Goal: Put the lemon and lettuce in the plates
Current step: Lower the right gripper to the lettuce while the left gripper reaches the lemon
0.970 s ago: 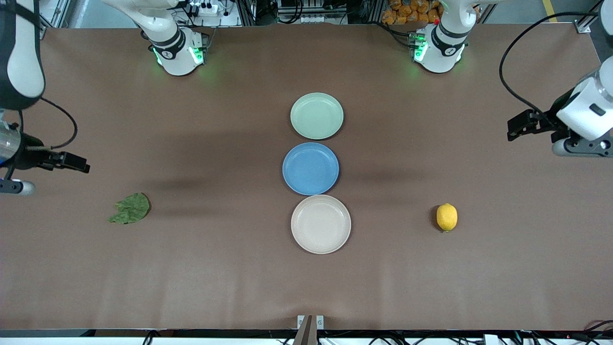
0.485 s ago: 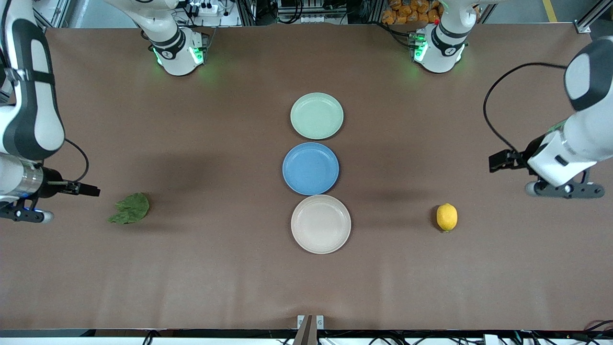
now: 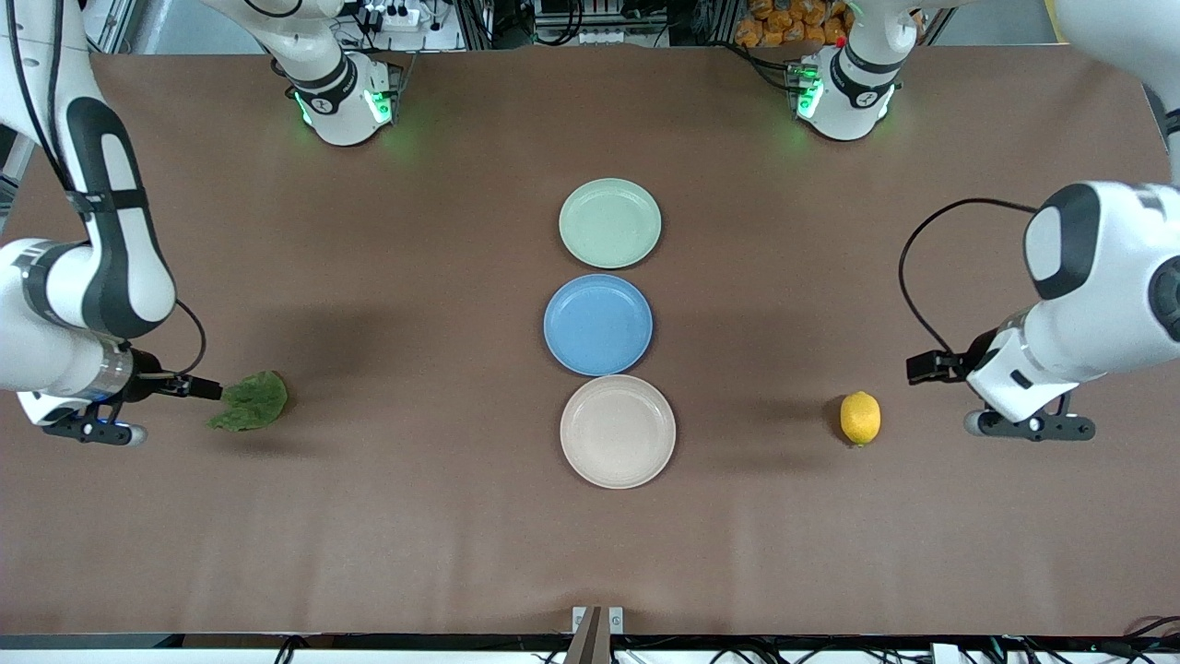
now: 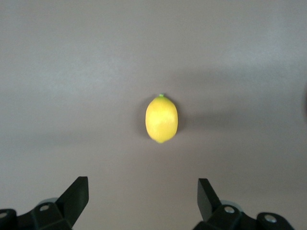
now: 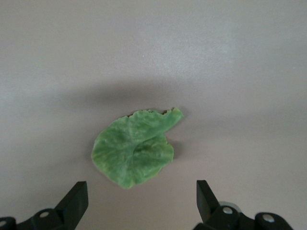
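Observation:
The yellow lemon (image 3: 860, 418) lies on the brown table toward the left arm's end; it also shows in the left wrist view (image 4: 161, 119). My left gripper (image 3: 1028, 426) (image 4: 143, 187) is open and empty, over the table just beside the lemon. The green lettuce (image 3: 251, 401) lies toward the right arm's end and shows in the right wrist view (image 5: 134, 148). My right gripper (image 3: 92, 431) (image 5: 142, 189) is open and empty, over the table just beside the leaf. The mint green plate (image 3: 609, 222) and the beige plate (image 3: 617, 431) are both empty at mid-table.
A blue plate (image 3: 597, 324), also empty, lies between the mint and beige plates, the three in a row. The table's front edge runs along the bottom of the front view.
Both arms have swung in from the table's ends and come lower, the left gripper toward the lemon, the right gripper toward the lettuce. The lemon, lettuce and plates have not moved.

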Controlling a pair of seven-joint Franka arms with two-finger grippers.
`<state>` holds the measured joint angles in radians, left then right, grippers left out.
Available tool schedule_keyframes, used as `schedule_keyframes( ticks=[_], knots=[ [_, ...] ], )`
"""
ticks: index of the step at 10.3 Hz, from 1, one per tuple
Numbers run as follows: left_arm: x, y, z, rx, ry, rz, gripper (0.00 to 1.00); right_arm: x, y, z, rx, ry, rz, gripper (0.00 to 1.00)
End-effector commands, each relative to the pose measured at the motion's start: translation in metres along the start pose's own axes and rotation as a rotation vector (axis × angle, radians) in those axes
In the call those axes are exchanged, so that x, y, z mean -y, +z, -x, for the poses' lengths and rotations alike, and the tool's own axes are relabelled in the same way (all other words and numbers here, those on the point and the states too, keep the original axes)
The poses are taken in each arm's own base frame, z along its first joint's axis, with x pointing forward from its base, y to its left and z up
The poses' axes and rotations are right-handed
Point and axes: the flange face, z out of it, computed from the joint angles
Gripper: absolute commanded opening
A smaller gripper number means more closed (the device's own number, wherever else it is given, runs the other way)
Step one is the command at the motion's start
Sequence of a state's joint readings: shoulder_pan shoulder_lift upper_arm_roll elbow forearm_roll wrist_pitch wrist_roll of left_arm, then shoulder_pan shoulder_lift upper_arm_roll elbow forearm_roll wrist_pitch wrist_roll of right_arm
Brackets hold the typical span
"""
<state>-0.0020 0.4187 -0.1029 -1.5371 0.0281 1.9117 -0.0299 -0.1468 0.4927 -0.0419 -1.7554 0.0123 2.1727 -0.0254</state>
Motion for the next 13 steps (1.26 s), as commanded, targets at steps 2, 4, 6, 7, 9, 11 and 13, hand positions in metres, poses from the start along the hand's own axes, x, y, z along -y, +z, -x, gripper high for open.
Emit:
schedule_keyframes(
  ticks=[2, 4, 6, 7, 9, 11, 13],
  knots=[
    [-0.004, 0.064, -0.019, -0.027, -0.007, 0.031, 1.00, -0.004, 0.047, -0.002, 0.010, 0.012, -0.009, 1.00],
    [-0.004, 0.083, -0.020, -0.016, -0.008, 0.034, 1.00, -0.001, 0.067, -0.003, 0.020, 0.011, -0.008, 1.00],
    [-0.007, 0.109, -0.023, -0.005, -0.012, 0.037, 1.00, 0.001, 0.080, -0.004, 0.020, 0.006, -0.007, 1.00],
    [-0.008, 0.128, -0.024, 0.001, -0.015, 0.035, 1.00, 0.001, 0.084, -0.005, 0.012, 0.006, -0.006, 1.00],
    [-0.020, 0.155, -0.019, -0.026, -0.003, 0.039, 1.00, 0.003, 0.093, -0.007, 0.001, 0.004, -0.006, 1.00],
    [-0.024, 0.173, -0.015, -0.038, -0.007, 0.040, 1.00, 0.003, 0.095, -0.009, -0.006, 0.001, -0.005, 1.00],
    [-0.021, 0.190, -0.015, -0.040, -0.009, 0.040, 1.00, 0.003, 0.098, -0.010, -0.005, -0.001, -0.005, 1.00]
  ],
)
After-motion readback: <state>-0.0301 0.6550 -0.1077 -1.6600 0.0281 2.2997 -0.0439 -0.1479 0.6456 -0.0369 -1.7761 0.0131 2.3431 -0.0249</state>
